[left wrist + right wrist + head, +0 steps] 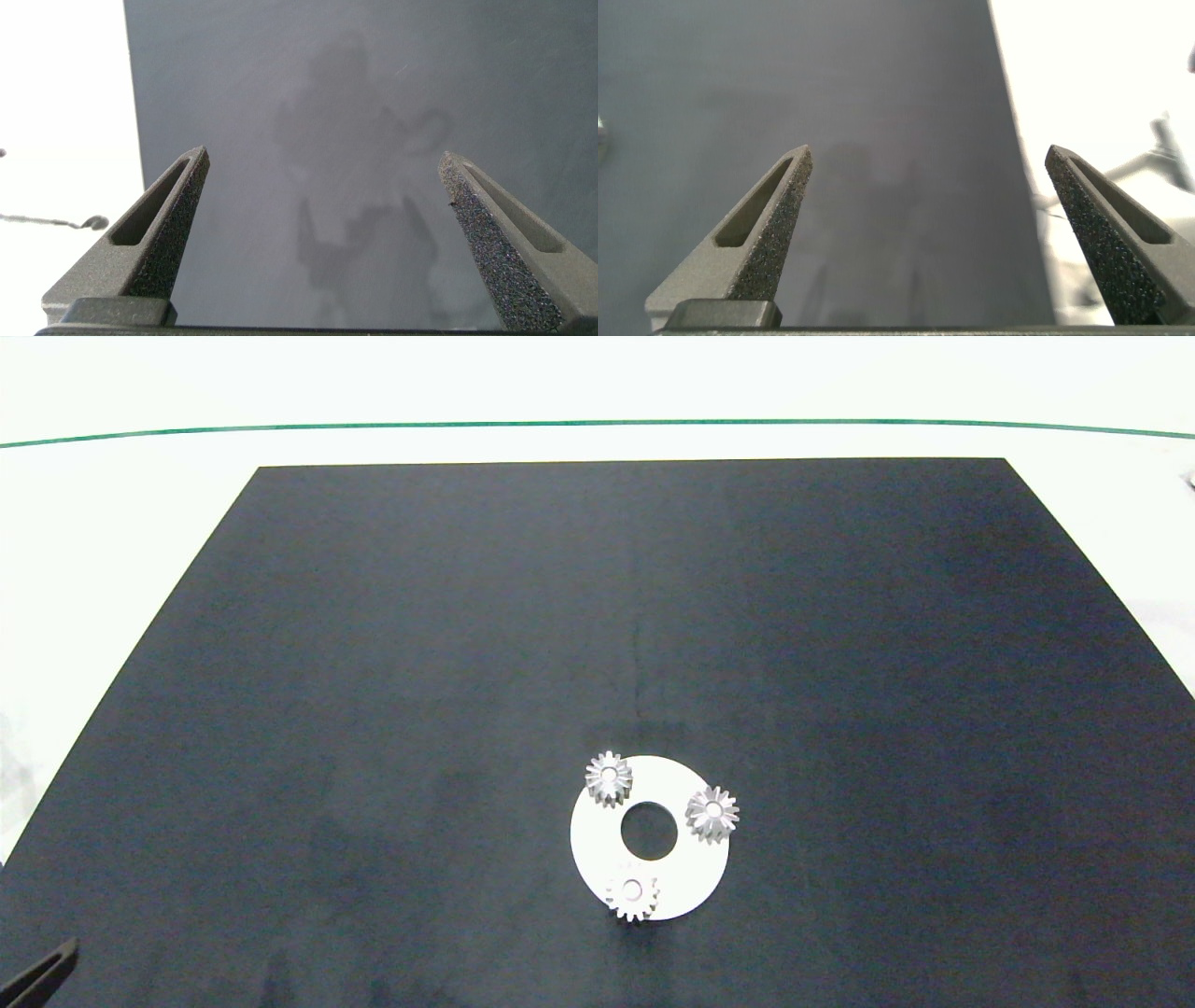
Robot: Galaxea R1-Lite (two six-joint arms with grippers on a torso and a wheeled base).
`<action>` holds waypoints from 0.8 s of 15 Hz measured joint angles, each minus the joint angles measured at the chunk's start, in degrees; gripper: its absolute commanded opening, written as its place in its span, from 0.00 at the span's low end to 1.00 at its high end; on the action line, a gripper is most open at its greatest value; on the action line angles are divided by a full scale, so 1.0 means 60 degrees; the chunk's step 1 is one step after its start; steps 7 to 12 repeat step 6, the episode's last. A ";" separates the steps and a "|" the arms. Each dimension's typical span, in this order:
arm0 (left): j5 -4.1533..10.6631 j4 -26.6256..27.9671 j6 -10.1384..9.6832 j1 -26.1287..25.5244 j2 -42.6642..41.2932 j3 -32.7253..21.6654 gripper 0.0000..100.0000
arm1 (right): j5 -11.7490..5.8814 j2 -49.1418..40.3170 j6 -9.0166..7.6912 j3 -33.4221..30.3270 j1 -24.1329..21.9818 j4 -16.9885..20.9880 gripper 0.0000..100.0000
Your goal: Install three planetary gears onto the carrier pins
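I saw 3 planetary gears [609,777] seated on carrier pins of white disc [695,882], lower centre of black mat [597,616], left gripper [322,229] fingers apart, right gripper [929,233] fingers apart, both empty.

3 gears [609,777], 1 white disc [695,877], 1 mat [467,663]

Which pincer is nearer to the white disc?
Probably left: the left pincer shows at the mat's near-left corner, far from the white disc. The right pincer is outside the head view.
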 measured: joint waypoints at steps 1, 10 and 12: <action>0.0000 0.0453 -0.0047 0.0258 -0.0634 -0.0004 1.00 | -0.0226 -0.0435 -0.0158 0.0169 -0.0335 0.0004 1.00; -0.0004 0.1282 -0.0144 0.1792 -0.2867 -0.0376 1.00 | -0.1304 -0.2011 -0.0414 0.0528 -0.1672 -0.0006 1.00; -0.0004 0.1282 -0.0144 0.1792 -0.2867 -0.0376 1.00 | -0.1304 -0.2011 -0.0414 0.0528 -0.1672 -0.0006 1.00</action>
